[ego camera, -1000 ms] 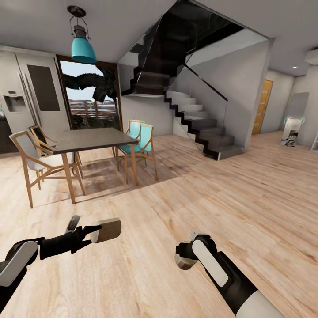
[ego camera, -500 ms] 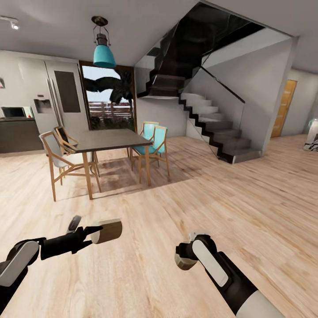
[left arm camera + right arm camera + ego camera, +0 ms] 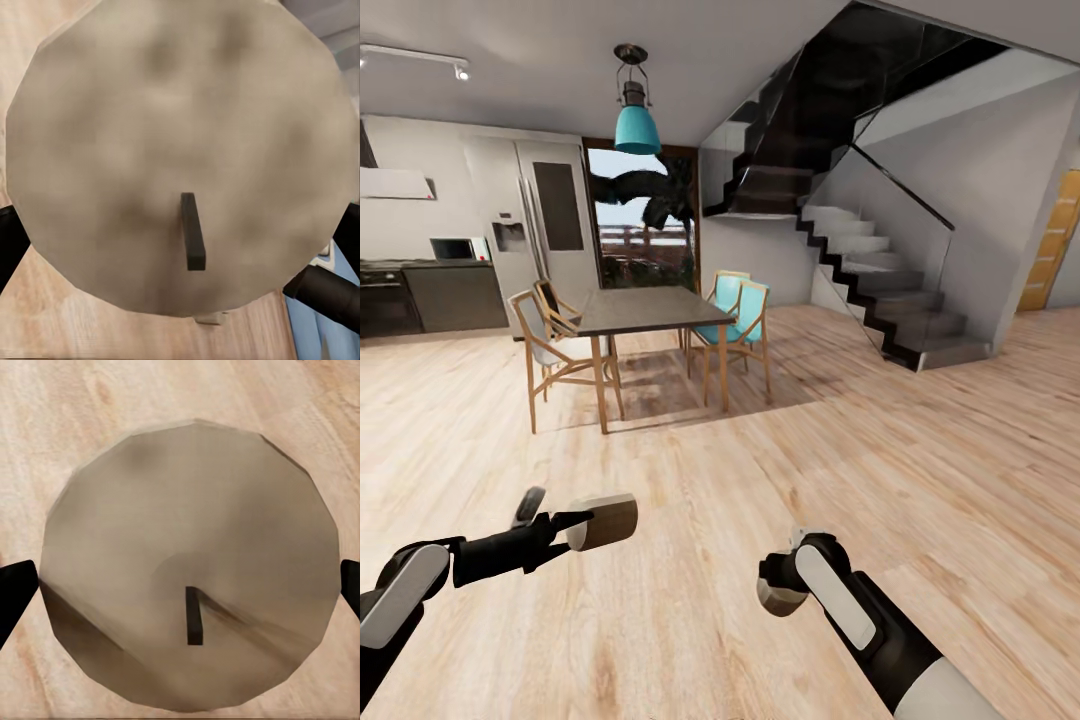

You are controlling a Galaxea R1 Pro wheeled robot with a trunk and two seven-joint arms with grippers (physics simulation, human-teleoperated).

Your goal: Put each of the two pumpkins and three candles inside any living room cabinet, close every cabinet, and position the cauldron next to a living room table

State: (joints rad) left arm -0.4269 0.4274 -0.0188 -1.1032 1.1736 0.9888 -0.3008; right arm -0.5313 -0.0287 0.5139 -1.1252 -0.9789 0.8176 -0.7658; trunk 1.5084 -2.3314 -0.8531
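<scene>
Candles are what both grippers carry now, one each. The left gripper (image 3: 575,522) is clamped on a pale cylinder, the left candle (image 3: 603,521), which lies on its side and points to the middle of the head view. In the left wrist view this candle (image 3: 180,142) shows its round end with a short dark wick, and the black fingers (image 3: 9,244) press on its two sides. The right gripper (image 3: 780,588) is closed on the second candle (image 3: 778,598), mostly hidden under the wrist; in the right wrist view its round end (image 3: 187,562) faces the camera over the floor (image 3: 112,405).

I think they are held like this for transport: the robot is on its way, and carrying two at once saves a trip. The cabinet, pumpkins and cauldron are not before the camera; ahead stand a dining table (image 3: 645,310) with chairs (image 3: 740,315), a staircase (image 3: 880,270) and a kitchen.

Both arms are low and tucked before the trunk. The left forearm reaches inward, nearly level. The right forearm (image 3: 860,620) rises from the lower right corner, its wrist bent down. The two candles are well apart, so they should not knock together.
</scene>
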